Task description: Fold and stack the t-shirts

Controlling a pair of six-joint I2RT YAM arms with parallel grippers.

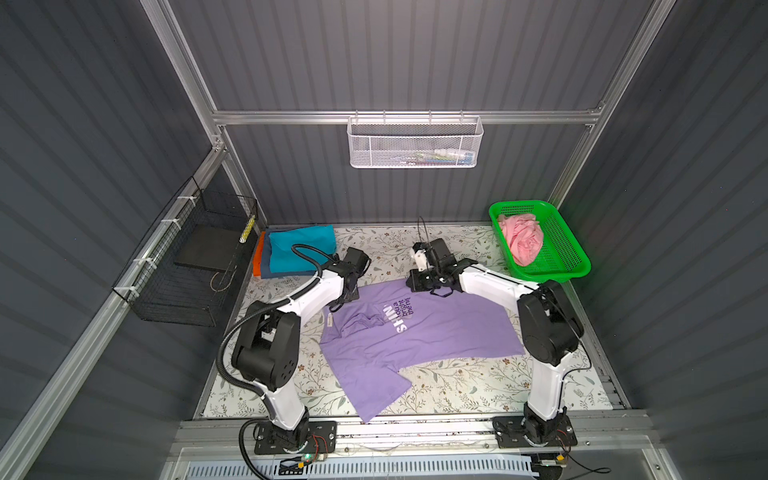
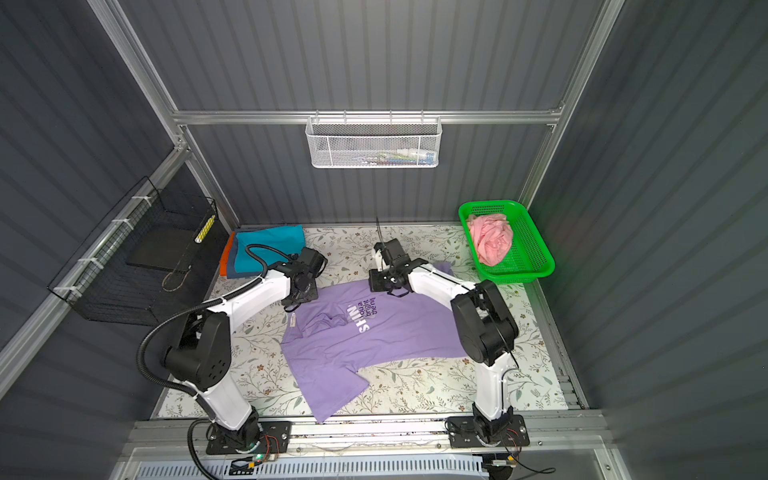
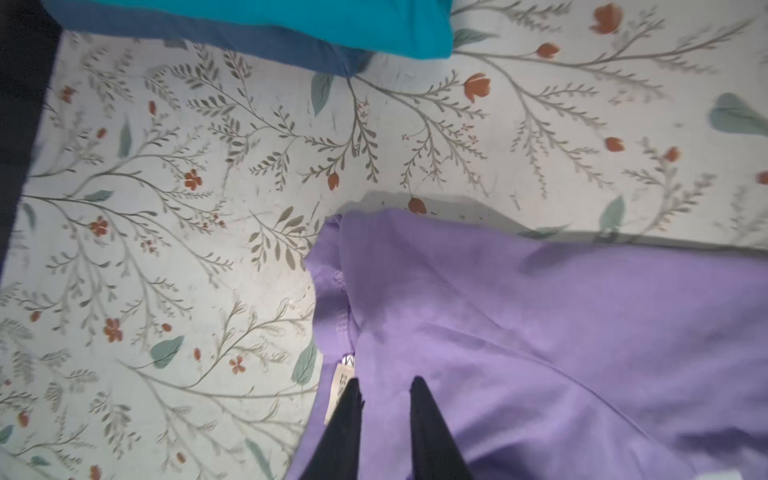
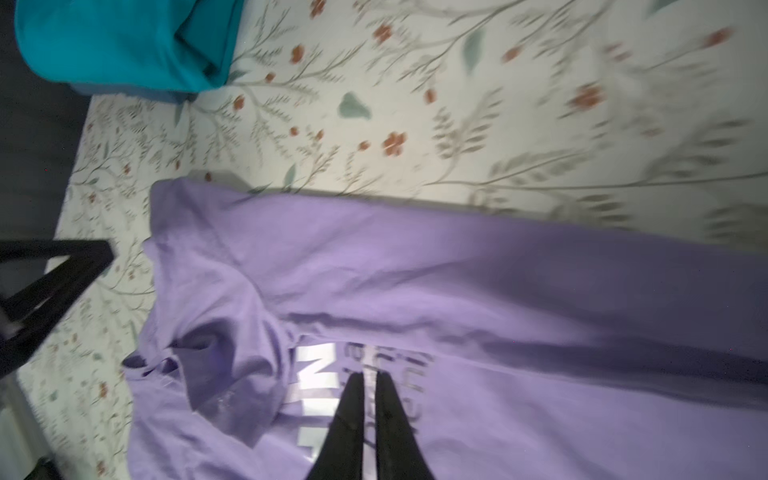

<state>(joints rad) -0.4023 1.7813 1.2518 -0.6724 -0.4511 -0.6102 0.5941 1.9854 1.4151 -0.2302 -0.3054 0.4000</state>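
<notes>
Over the spread lavender cloth t-shirt with white lettering (image 1: 415,345), we hold the left gripper (image 3: 385,380) with jaws slightly apart and the right gripper (image 4: 370,376) with jaws nearly together.

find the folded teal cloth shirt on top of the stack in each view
In a top view: folded teal cloth shirt, far left corner.
In a top view: teal shirt, same corner.
Left wrist: teal shirt, cropped, beyond floral tabletop.
Right wrist: teal shirt, cropped likewise.
Shared landmark: spread lavender t-shirt.
</notes>
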